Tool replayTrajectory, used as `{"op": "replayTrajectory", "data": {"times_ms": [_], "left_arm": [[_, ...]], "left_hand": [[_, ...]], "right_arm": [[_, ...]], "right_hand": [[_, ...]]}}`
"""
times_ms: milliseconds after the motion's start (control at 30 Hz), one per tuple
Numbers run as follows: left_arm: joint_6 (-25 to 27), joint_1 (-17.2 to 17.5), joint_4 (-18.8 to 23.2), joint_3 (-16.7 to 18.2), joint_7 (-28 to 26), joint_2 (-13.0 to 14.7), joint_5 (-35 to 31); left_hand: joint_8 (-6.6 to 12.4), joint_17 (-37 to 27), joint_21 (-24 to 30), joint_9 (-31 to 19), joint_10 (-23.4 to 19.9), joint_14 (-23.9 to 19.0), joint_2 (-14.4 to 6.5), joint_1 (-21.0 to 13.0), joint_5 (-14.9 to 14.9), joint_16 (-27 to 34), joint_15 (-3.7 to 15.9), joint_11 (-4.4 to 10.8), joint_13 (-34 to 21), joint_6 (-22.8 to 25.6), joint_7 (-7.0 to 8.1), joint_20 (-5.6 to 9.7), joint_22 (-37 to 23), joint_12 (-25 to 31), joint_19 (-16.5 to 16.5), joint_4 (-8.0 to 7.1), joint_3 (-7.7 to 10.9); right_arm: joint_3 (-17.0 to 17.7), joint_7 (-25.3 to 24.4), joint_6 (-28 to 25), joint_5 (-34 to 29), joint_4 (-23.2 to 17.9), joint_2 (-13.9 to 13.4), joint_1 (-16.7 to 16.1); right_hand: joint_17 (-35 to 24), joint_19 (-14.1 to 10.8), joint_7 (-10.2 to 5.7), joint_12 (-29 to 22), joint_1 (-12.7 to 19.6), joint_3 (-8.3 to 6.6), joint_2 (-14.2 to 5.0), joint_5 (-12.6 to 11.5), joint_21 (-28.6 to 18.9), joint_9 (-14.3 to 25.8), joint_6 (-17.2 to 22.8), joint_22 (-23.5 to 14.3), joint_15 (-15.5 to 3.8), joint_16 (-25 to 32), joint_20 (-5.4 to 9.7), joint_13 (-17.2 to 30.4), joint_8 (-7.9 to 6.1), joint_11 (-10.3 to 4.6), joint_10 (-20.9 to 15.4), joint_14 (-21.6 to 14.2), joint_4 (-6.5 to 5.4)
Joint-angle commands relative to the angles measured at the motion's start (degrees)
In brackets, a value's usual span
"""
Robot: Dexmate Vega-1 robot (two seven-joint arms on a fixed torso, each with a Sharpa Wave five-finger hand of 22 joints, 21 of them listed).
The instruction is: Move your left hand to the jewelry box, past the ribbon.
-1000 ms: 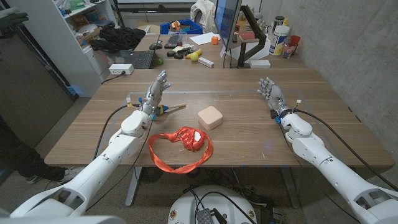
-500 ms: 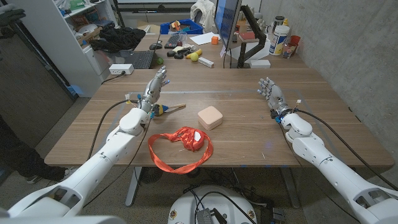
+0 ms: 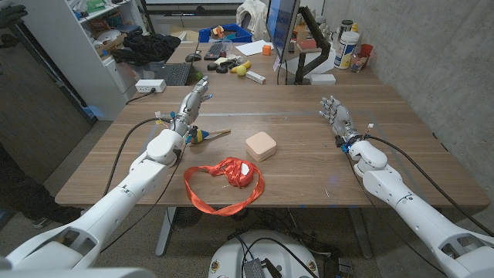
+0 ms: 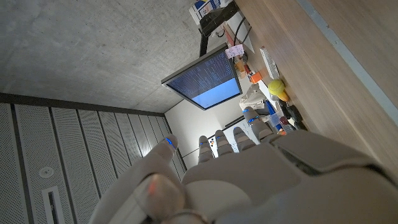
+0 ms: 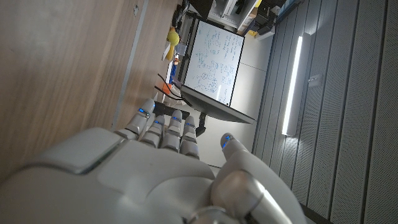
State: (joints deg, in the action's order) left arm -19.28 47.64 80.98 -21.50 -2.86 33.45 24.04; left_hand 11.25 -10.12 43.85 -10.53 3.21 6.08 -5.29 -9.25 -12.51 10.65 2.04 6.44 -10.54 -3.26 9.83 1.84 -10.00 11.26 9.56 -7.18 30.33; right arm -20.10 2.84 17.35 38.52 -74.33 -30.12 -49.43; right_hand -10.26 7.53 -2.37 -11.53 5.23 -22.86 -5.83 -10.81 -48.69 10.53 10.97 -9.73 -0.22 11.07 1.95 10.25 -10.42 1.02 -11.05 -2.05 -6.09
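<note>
The jewelry box [image 3: 260,145] is a small pale pink rounded square on the table's middle. A red ribbon [image 3: 224,184] lies in a loop in front of it, bunched at its top right. My left hand [image 3: 192,104] is raised over the table to the far left of the box, fingers stretched out and holding nothing; its palm side shows in the left wrist view [image 4: 249,174]. My right hand [image 3: 336,116] stays at the right side of the table, fingers apart and empty, also seen from the palm side.
A small tool with a wooden handle and a yellow and blue end [image 3: 207,135] lies just beside my left wrist. A second table behind carries a monitor [image 3: 281,27], a keyboard [image 3: 173,74], bottles [image 3: 346,46] and clutter. A person's dark-trousered leg shows at the left.
My left hand has lifted and reached farther from me, toward the table's back edge. The right arm, box and ribbon have stayed put.
</note>
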Motion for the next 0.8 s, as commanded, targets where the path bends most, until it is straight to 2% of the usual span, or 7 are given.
{"op": "replayTrajectory", "data": {"times_ms": [33, 800], "left_arm": [[-0.8, -1.3, 0.9, -0.7, 0.7, 1.0, -2.0], [-1.9, -2.6, 3.9, -1.7, 1.3, 3.5, -6.2]], "left_hand": [[0.17, -0.2, -0.1, -0.1, 0.3, 0.2, 0.0, -0.6, -0.2, 0.0, 1.96, -0.1, -0.1, 0.3, 0.26, 0.92, -0.2, 0.1, 0.3, 0.14, 0.09], [0.12, -0.2, -0.3, -0.1, 0.4, 0.3, 0.0, -0.8, -0.2, 0.0, 2.0, -0.02, -0.1, 0.4, 0.25, 0.96, -0.3, 0.1, 0.2, 0.29, 0.12]], "right_arm": [[0.0, 0.0, 0.1, -0.1, 0.0, 0.0, 0.0], [0.0, 0.4, 0.6, 0.0, 0.6, 0.1, 0.1]], "right_hand": [[-0.1, -0.1, -0.08, -0.4, 0.5, 0.04, -2.61, -0.3, 0.3, 0.1, 0.2, -0.3, 0.02, 0.1, 0.09, 0.2, -0.47, 0.29, -0.3, -0.4, 0.14], [-0.1, -0.2, -0.11, -0.4, 0.5, 0.22, -2.64, -0.3, 0.7, 0.1, 0.2, -0.3, 0.05, 0.1, 0.04, 0.2, -0.45, 0.27, -0.3, -0.3, 0.15]]}}
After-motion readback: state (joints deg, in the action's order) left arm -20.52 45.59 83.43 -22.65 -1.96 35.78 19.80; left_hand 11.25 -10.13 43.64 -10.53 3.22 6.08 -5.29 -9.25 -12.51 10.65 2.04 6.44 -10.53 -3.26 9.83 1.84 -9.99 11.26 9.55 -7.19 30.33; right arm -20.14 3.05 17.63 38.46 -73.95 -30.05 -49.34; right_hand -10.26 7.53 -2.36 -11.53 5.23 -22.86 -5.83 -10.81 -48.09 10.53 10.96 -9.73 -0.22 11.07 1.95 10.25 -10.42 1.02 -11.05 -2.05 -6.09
